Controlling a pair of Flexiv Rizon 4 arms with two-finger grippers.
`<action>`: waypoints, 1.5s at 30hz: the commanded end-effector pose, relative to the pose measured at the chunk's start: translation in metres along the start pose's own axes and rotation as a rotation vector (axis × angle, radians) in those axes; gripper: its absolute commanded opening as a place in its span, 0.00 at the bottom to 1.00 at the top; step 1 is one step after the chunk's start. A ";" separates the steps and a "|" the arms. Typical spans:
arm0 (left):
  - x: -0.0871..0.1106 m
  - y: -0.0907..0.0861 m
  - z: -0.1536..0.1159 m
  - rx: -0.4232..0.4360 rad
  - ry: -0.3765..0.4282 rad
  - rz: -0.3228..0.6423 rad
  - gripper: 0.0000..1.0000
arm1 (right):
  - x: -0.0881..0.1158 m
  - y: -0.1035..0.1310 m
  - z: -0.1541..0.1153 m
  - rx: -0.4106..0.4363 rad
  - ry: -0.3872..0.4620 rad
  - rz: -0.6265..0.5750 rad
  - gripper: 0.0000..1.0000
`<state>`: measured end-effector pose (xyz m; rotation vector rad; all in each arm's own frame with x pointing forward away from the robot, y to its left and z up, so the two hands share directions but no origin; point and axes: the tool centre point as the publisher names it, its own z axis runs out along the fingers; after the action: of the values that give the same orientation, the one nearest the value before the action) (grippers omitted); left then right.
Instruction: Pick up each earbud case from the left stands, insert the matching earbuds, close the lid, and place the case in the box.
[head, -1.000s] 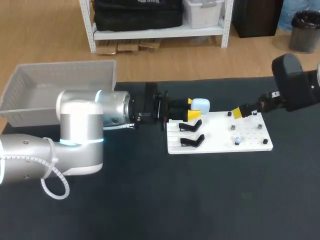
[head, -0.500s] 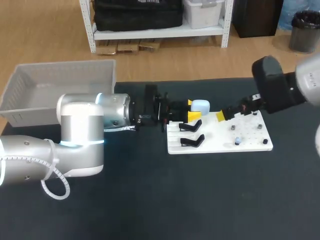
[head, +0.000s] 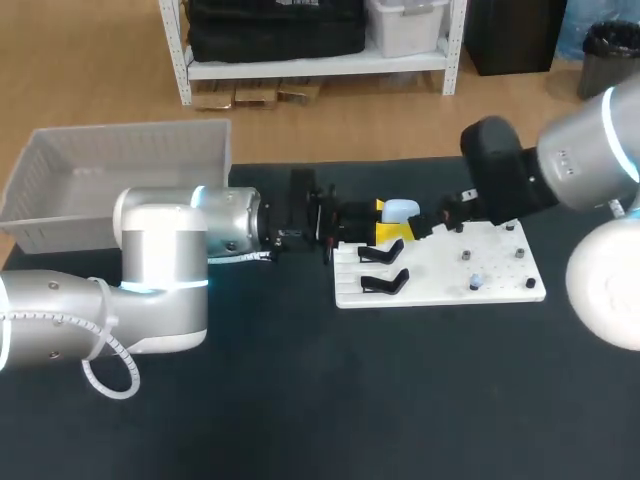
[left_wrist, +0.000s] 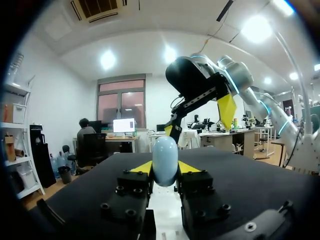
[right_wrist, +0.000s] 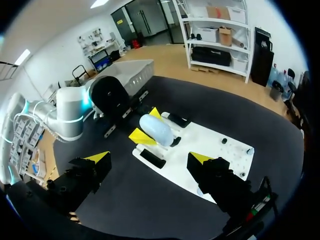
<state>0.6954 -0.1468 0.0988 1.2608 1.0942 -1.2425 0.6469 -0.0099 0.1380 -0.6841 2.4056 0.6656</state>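
A pale blue earbud case, lid closed, is held just above the back left corner of the white board. My left gripper is shut on it, one yellow tip on each side. In the left wrist view the case stands upright between the fingers. My right gripper is open just right of the case, over the board's back edge. In the right wrist view its wide-spread tips hang above the case. Two black stands on the board's left part are bare.
Small dark pegs and a pale little piece sit on the board's right part. A white basket stands at the table's back left, behind my left arm. The dark tabletop lies in front of the board.
My right arm has swung left across the board's back edge, bringing its open gripper close to the case. The left arm and the case have stayed put.
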 end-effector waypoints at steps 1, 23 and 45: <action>0.002 0.000 0.000 -0.002 -0.005 0.003 0.00 | -0.004 -0.002 0.010 0.022 0.007 0.008 1.00; 0.002 0.000 0.000 -0.002 -0.005 0.003 0.00 | -0.013 -0.030 0.025 0.078 0.012 0.075 1.00; 0.002 0.000 0.000 -0.002 -0.005 0.003 0.00 | -0.028 -0.040 0.027 0.100 0.000 0.090 1.00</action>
<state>0.6956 -0.1470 0.0988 1.2609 1.0943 -1.2425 0.6984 -0.0172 0.1220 -0.5422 2.4636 0.5848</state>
